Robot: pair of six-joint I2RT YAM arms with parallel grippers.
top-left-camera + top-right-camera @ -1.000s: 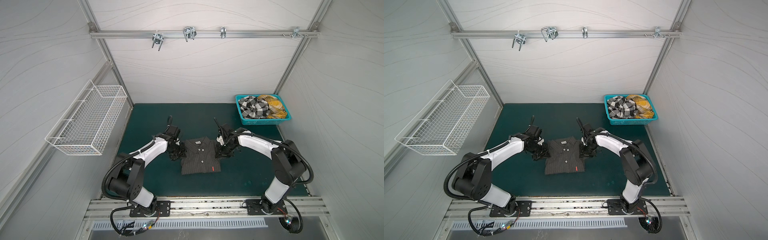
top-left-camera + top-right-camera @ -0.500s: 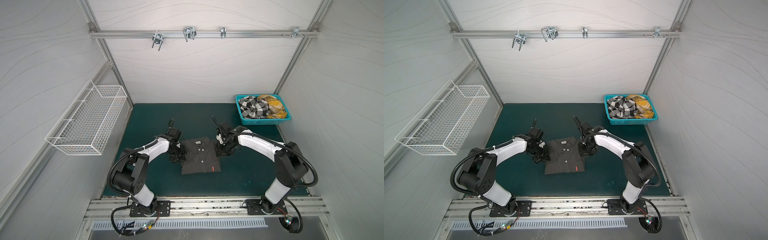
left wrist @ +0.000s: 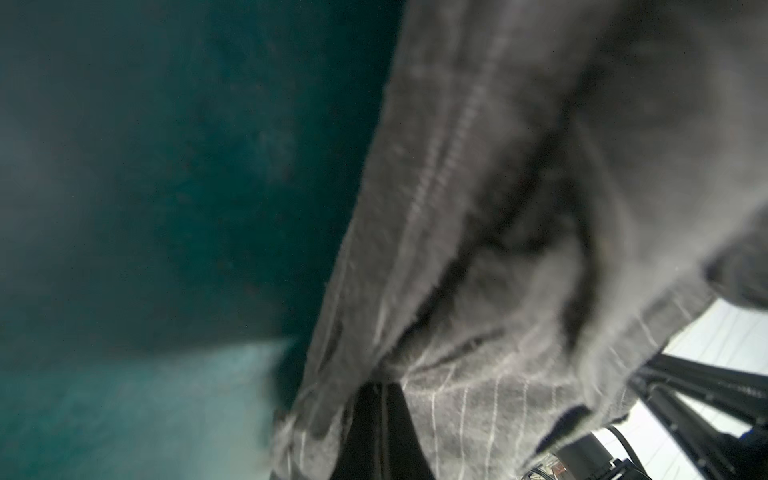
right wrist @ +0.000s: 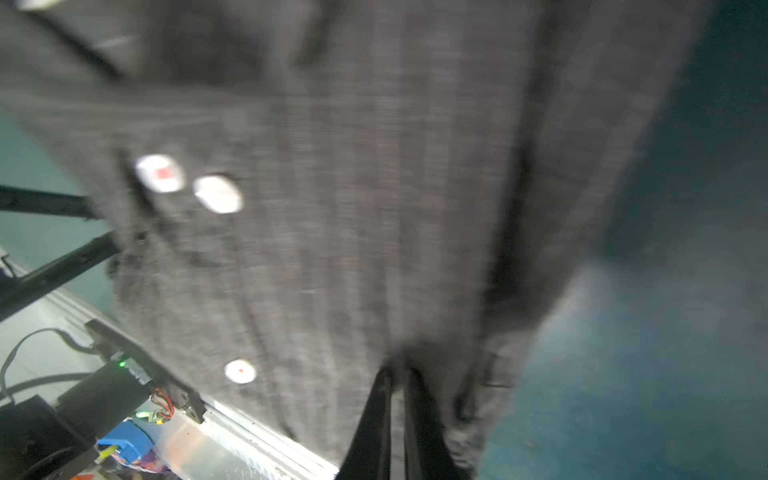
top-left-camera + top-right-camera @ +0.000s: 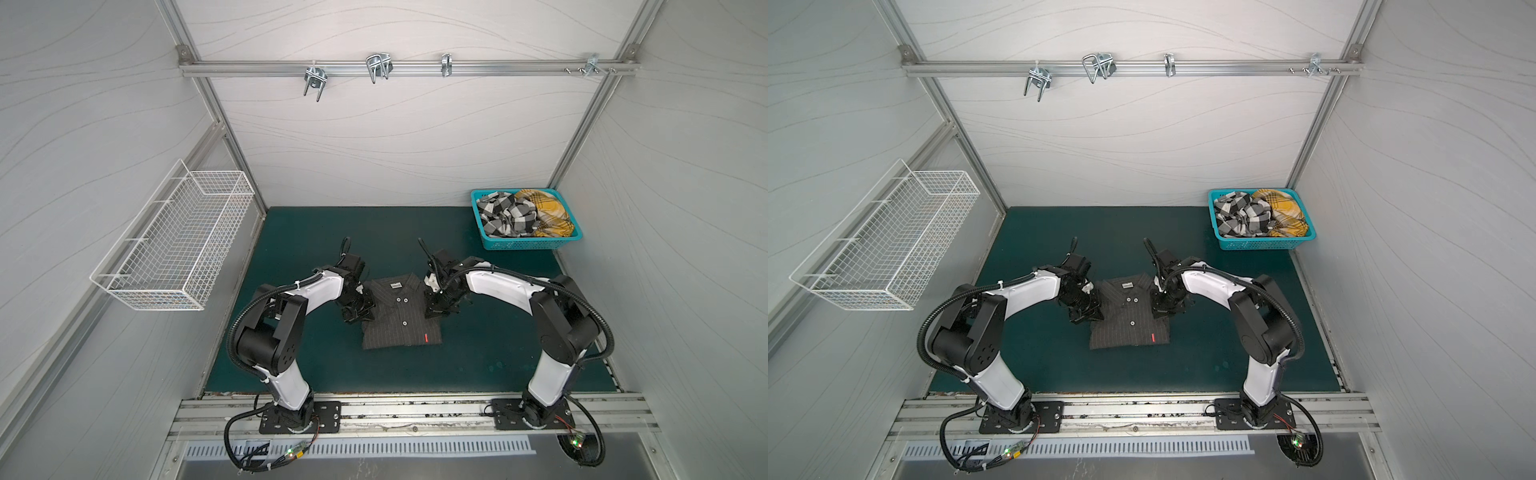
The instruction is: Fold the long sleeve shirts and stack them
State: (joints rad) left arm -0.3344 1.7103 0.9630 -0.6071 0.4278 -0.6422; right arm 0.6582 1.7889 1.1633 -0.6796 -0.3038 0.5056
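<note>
Both claws have moved in onto the sides of the grey shirt (image 5: 401, 318), and the right claw (image 5: 432, 311) has closed up.

In both top views, one grey shirt lies folded in the middle of the table (image 5: 478, 340). The left claw (image 5: 360, 318) is on its left edge and the right claw is on its right edge. One basket (image 5: 524, 245) in the far right corner holds two more: one checked shirt (image 5: 505, 217) and one yellow shirt (image 5: 549, 211).

Left wrist view: the left claw (image 3: 380, 388) is pinched tight on a fold of the grey shirt (image 3: 478, 199).

Right wrist view: the right claw (image 4: 397, 372) nips the grey shirt (image 4: 353, 216). Three white buttons (image 4: 217, 194) show.
</note>
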